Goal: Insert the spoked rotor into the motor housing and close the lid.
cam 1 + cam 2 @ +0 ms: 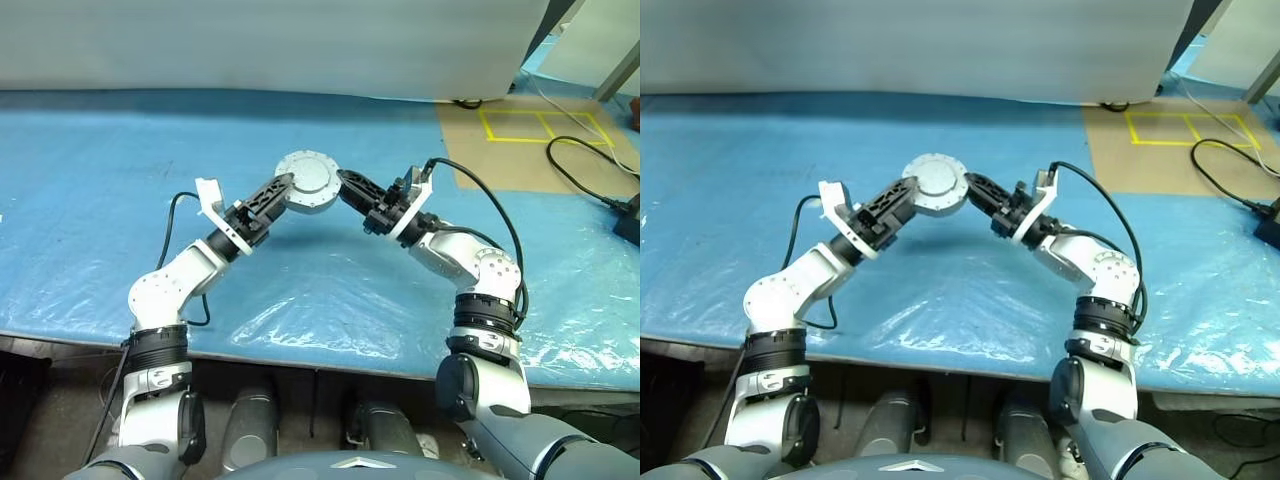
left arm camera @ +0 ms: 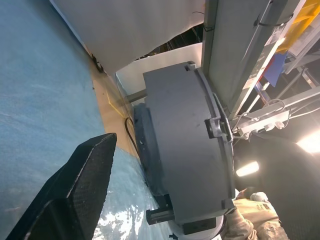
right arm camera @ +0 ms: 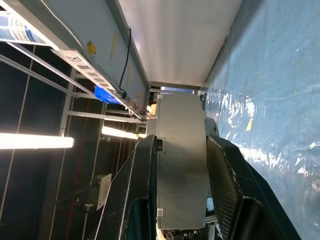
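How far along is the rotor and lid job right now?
Looks nearly done: the housing is a closed round unit with the lid on top and no rotor lying loose on the blue table. In hand: the right end effector clamps the housing by its side, held up off the table; the left end effector is open beside it. Left: check the lid's seating, which I can't confirm, and set it down.

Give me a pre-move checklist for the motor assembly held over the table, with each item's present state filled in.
1. Right gripper clamps the motor housing across its thickness: ok.
2. Left gripper jaws open at the housing's side, not gripping: ok.
3. Housing lifted off the blue table cover: ok.
4. Lid on top, seated flush all round: cannot tell.
5. Spoked rotor inside the housing: cannot tell.
6. Black cable on the brown board clear of both arms: ok.
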`<state>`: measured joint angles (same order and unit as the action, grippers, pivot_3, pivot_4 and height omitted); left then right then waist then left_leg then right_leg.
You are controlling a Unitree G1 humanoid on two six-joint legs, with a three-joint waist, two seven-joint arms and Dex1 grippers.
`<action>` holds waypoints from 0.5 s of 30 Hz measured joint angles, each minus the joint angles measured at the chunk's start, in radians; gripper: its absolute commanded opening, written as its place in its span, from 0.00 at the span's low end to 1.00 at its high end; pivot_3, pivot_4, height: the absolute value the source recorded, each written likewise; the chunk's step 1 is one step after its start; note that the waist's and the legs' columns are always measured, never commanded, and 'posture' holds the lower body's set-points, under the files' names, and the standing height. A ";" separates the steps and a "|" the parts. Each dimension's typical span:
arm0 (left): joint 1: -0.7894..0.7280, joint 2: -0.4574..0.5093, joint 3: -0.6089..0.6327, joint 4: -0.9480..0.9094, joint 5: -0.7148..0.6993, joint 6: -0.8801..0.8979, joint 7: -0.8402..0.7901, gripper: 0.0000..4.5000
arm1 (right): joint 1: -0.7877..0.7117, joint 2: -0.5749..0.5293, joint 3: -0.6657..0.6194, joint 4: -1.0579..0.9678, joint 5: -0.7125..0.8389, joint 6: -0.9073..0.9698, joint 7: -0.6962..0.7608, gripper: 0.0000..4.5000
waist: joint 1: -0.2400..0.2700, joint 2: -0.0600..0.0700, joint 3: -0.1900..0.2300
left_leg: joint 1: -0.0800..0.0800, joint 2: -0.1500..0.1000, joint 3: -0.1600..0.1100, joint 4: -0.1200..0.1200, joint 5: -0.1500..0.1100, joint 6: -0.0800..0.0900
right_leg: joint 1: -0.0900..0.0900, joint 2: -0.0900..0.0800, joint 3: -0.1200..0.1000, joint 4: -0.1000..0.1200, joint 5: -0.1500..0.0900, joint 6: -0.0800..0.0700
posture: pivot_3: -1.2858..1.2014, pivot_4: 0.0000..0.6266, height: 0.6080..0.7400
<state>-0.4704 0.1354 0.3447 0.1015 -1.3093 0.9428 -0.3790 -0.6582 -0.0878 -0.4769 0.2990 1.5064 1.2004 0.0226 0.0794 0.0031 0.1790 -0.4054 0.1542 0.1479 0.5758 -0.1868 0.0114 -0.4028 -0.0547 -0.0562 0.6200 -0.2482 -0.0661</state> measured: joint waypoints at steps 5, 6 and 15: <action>-0.007 -0.014 -0.006 0.006 0.004 -0.002 -0.004 0.99 | 0.005 -0.006 0.011 0.000 0.015 -0.004 -0.006 0.24 | 0.000 0.000 0.000 | 0.000 0.000 0.000 0.000 0.000 0.000 | 0.000 0.000 0.000 0.000 0.000 0.000 | 0.52 0.24 1.00; -0.013 -0.020 -0.014 0.014 0.014 -0.005 -0.005 0.99 | 0.005 -0.007 0.014 0.000 0.020 -0.007 -0.006 0.24 | 0.001 0.000 0.000 | 0.000 0.000 0.000 0.000 0.000 0.000 | 0.000 0.000 0.000 0.000 0.000 0.001 | 0.52 0.24 1.00; -0.067 -0.054 -0.041 0.106 0.086 -0.027 -0.042 0.99 | 0.006 -0.016 0.031 0.000 0.027 -0.031 -0.008 0.24 | 0.001 0.000 0.000 | 0.000 0.000 0.000 0.001 0.000 0.000 | 0.000 0.000 0.000 0.000 0.001 0.001 | 0.52 0.24 1.00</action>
<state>-0.5369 0.0816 0.3033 0.2071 -1.2235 0.9162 -0.4205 -0.6523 -0.1033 -0.4460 0.2990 1.5335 1.1696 0.0145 0.0803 0.0030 0.1790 -0.4055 0.1538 0.1474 0.5765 -0.1868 0.0114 -0.4024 -0.0548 -0.0562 0.6201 -0.2475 -0.0650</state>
